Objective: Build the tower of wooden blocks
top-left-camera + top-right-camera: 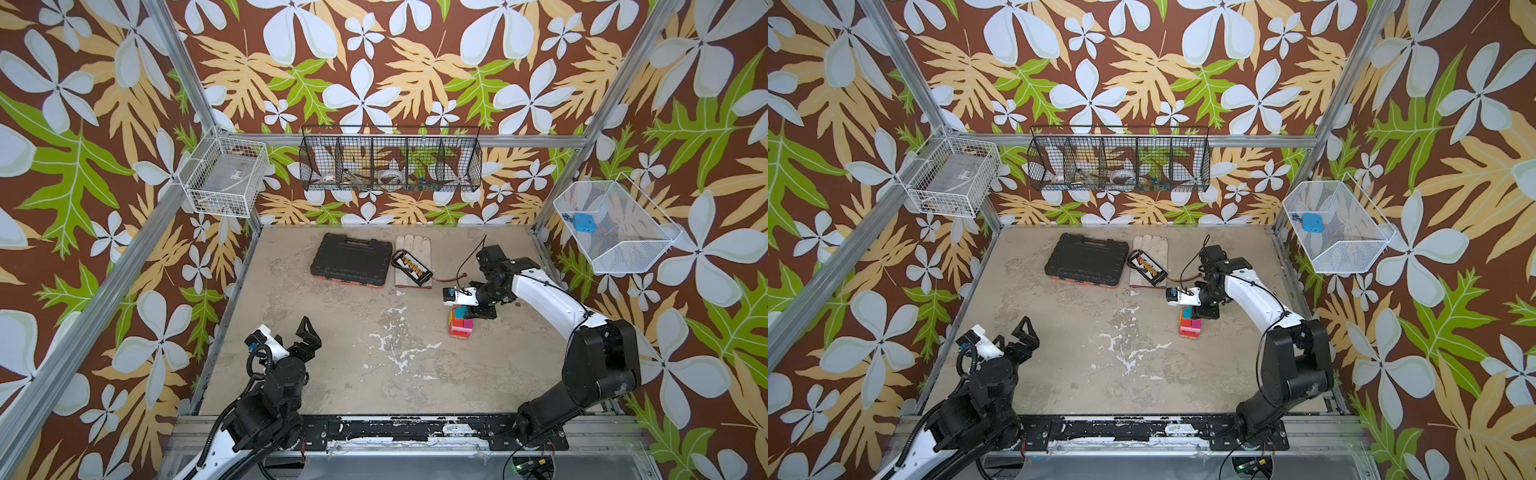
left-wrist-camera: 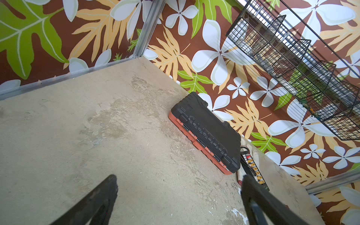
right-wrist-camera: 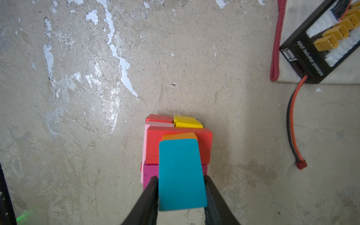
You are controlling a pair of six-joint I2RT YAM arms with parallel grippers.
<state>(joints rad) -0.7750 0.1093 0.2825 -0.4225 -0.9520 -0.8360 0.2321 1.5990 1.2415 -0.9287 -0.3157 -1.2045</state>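
Floral-papered walls close in a worn, pale tabletop (image 1: 316, 374). The tower (image 1: 459, 323) stands on it right of centre in both top views, just under the right arm's wrist. A black case (image 1: 351, 259) and a glove (image 1: 415, 249) lie well apart from it near the upper edge of the table.

From the right wrist, the stack shows a teal block (image 3: 182, 173) on top. Under it come an orange block (image 3: 179, 136) and a red slab (image 3: 204, 148). Pink (image 3: 144, 152), magenta (image 3: 151, 173) and yellow (image 3: 187, 121) pieces sit lower. A tan base (image 1: 459, 336) shows at the foot in a top view.

The right gripper (image 3: 181, 178) straddles the teal block, with its fingers (image 3: 153, 188) close against the block's two sides. Whether they pinch it or stand just clear of it cannot be told. The left gripper (image 1: 308, 335) hangs over bare table at the lower left of the top views. Its fingers are spread wide and hold nothing.

No loose blocks show on the table in any view, so the build looks all but finished and the teal block is likely the last piece. What seems left is to free that block fully and lift the right arm straight away without nudging the stack. The layers are not flush, and the red slab overhangs the pieces under it. A sideways brush could therefore topple the tower. Whether the teal block sits square on the orange block cannot be judged from above.
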